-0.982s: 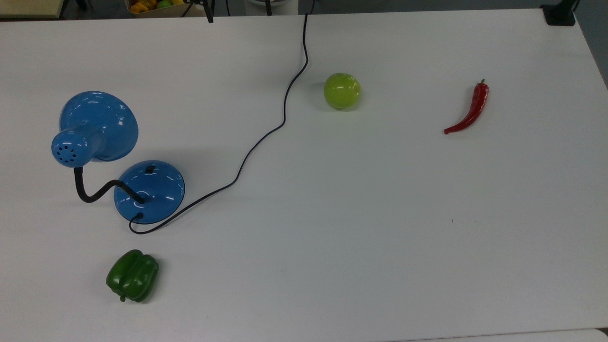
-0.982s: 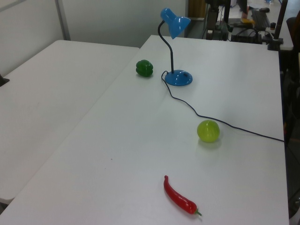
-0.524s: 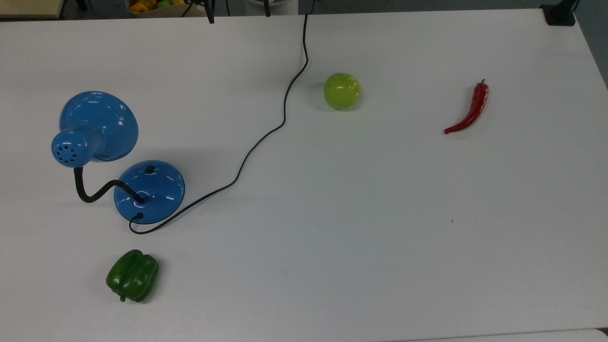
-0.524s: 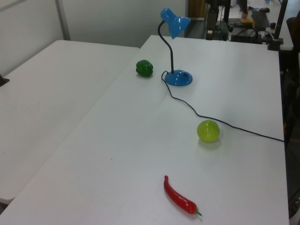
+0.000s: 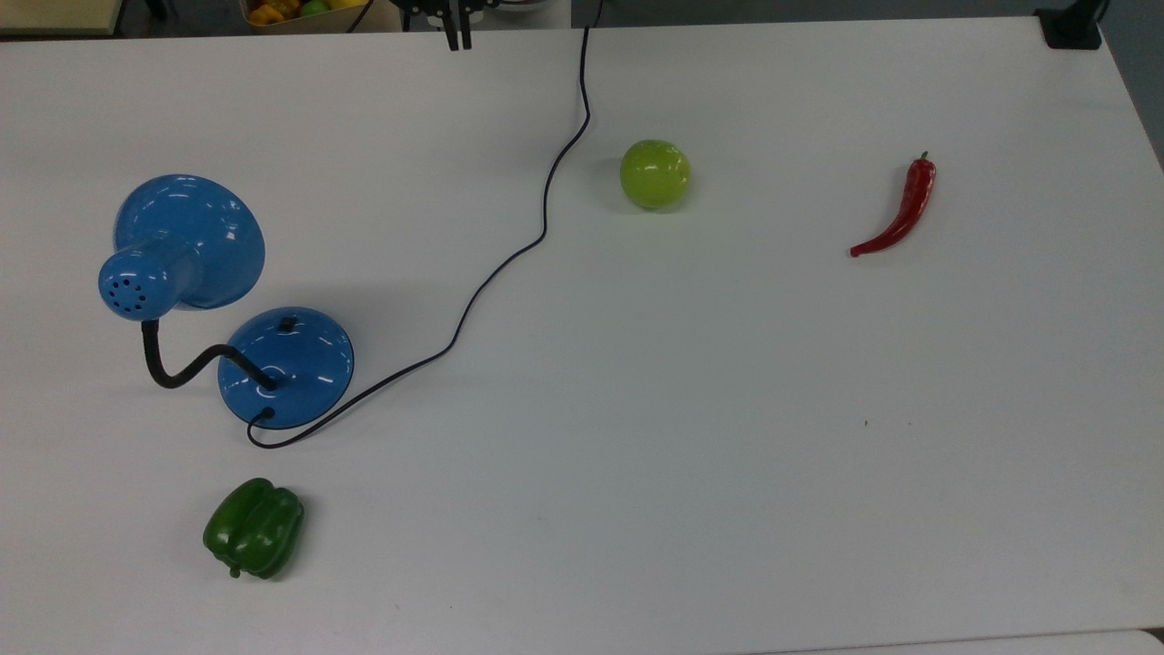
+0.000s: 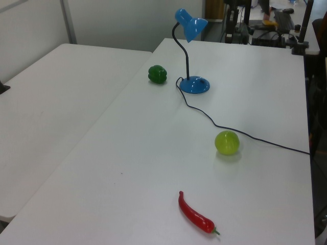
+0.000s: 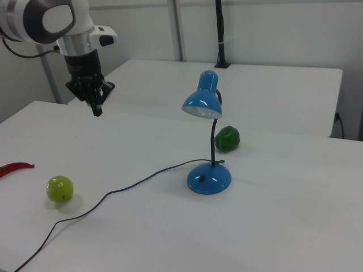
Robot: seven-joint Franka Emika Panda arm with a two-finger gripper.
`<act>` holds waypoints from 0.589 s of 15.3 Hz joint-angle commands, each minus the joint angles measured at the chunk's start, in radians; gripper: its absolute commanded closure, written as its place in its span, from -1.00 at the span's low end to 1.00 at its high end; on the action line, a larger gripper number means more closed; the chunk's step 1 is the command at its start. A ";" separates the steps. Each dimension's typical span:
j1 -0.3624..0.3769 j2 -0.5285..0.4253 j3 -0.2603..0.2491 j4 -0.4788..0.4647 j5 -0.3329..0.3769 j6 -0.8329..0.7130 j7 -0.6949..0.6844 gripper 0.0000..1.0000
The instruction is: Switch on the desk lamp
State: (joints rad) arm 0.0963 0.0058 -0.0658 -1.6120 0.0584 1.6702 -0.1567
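Approach not yet made; lamp unlit.

Top view: our pincer [image 5: 456, 35], fingers closed together and empty, sits at the upper edge; the desk lamp [image 5: 285, 367] stands left on the bench [image 5: 691, 437]. Left view: glossy blue shade, black gooseneck, upper centre. Right view: domed base, centre; next we must press its small switch [image 7: 203, 178].

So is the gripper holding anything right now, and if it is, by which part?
Nothing is held. The gripper hangs in the air with its fingers together, well away from the desk lamp, with nothing between them.
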 commanded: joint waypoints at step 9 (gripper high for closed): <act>-0.007 -0.018 -0.032 -0.152 -0.084 0.023 -0.023 1.00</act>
State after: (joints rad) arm 0.0900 0.0062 -0.0799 -1.6662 0.0161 1.6701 -0.1567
